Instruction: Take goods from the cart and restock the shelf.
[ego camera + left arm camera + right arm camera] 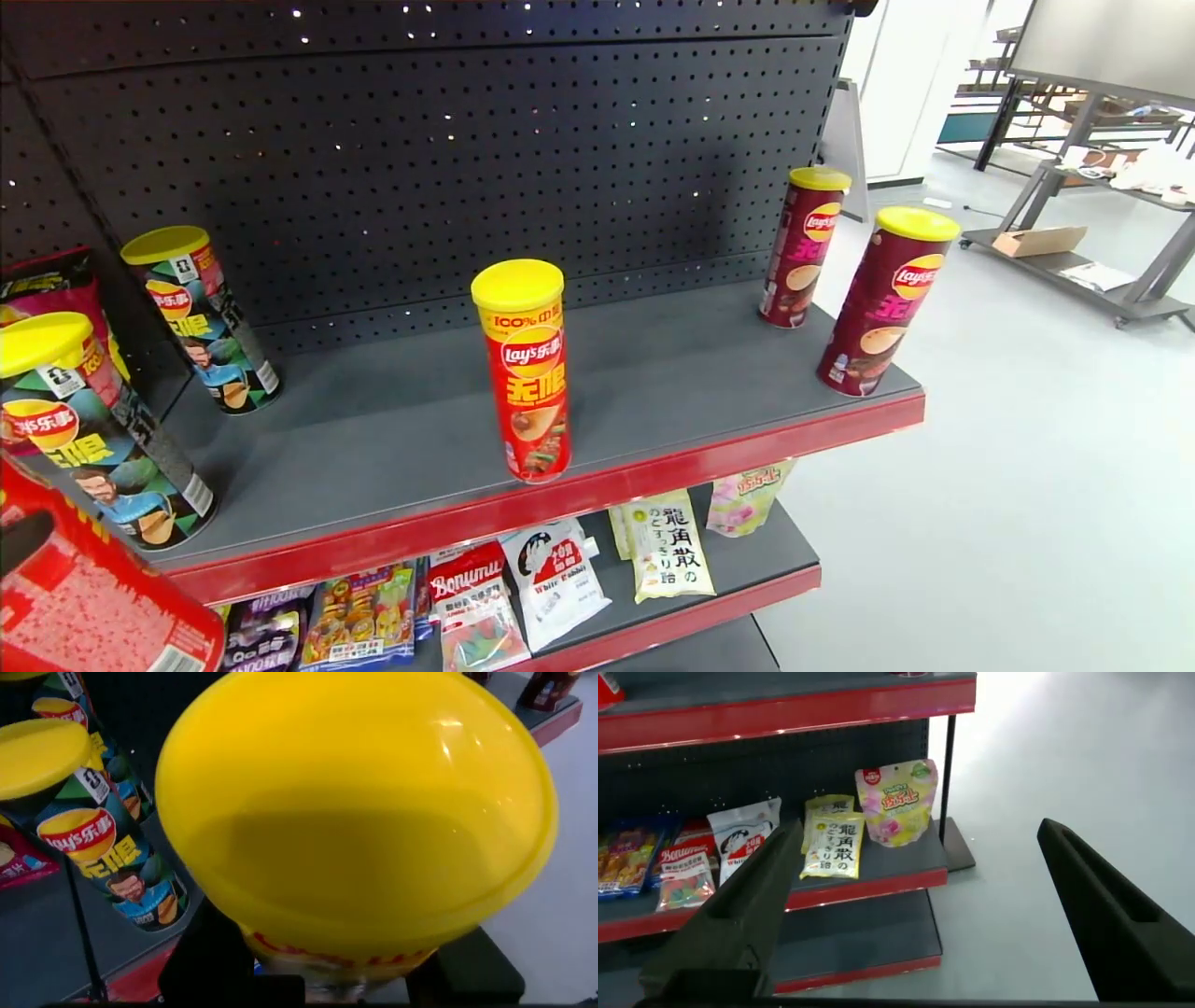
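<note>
Left gripper [341, 980] is clamping a red can [84, 597] for me, low at the left front corner of the shelf [653, 373], just beside two teal cans [84, 439]. I'm seeing a middle can [527, 373] standing upright near the front edge and two maroon cans [882, 299] at the right end. Right gripper [917, 829] is hanging with fingers spread wide, facing candy bags [831, 845] on the lower shelf [878, 889].

The middle can [530, 373] stands at the shelf's [401, 439] near edge. Left of it, a near-left can [89, 429] with a far-left can [201, 317] behind; right, a near-right can [882, 303] before a far-right can [803, 247]. The nearest can [84, 597] is before the shelf's left end. Packets [653, 551] lie on the lower shelf [770, 560].
</note>
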You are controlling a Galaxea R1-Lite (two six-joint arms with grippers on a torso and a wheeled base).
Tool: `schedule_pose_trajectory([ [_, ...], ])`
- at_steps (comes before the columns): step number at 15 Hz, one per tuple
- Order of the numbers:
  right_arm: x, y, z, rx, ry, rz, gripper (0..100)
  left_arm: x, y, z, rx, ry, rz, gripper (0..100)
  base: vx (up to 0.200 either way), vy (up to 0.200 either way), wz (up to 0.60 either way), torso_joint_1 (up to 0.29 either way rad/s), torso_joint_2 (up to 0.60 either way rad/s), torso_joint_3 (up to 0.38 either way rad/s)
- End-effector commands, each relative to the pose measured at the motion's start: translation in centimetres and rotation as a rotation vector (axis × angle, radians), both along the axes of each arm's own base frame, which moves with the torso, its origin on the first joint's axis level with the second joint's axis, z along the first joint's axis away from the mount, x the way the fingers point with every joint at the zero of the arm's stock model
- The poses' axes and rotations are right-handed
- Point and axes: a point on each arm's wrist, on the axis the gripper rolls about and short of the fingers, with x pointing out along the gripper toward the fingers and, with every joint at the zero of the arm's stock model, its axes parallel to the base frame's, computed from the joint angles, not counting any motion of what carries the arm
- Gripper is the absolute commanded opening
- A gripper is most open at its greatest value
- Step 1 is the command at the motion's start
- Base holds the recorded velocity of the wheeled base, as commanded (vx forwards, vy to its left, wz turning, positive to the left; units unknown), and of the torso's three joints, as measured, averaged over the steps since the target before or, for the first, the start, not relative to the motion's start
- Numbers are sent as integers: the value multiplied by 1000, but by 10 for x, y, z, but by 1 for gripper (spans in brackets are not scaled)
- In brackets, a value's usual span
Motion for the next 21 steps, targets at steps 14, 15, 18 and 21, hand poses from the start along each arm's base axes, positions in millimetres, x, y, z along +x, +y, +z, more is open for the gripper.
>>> schedule_pose_trajectory([
  [14,0,0,-1,3,-4,1,100,195,-33,-9,-17,-25,-57,0,0,0,0,0,0,0],
  [15,0,0,-1,3,-4,1,100,206,-35,-6,-18,-28,-61,0,0,0,0,0,0,0],
  [18,0,0,-1,3,-4,1,100,233,-50,0,-25,-43,-116,0,0,0,0,0,0,0],
  [21,0,0,-1,3,-4,1,100,259,-75,-4,-18,-40,-140,0,0,0,0,0,0,0],
])
